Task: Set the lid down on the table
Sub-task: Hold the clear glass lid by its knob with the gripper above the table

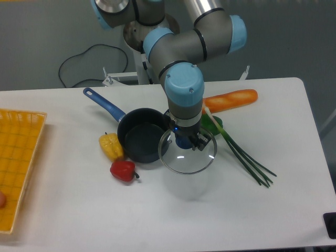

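Note:
The round glass lid [187,157] with its thin metal rim hangs a little above the white table [173,215], just right of the dark saucepan [143,140]. Its left edge overlaps the pan's rim in this view, and a faint shadow lies on the table below it. My gripper [187,140] points straight down from the blue wrist and is shut on the lid's knob, which the fingers mostly hide.
The saucepan's blue handle [103,103] points back left. A yellow pepper [111,146] and a red pepper [123,170] lie left of the pan. A carrot [231,100], a green vegetable [212,123] and green onions [247,157] lie to the right. A yellow mesh tray [16,157] sits at the left edge.

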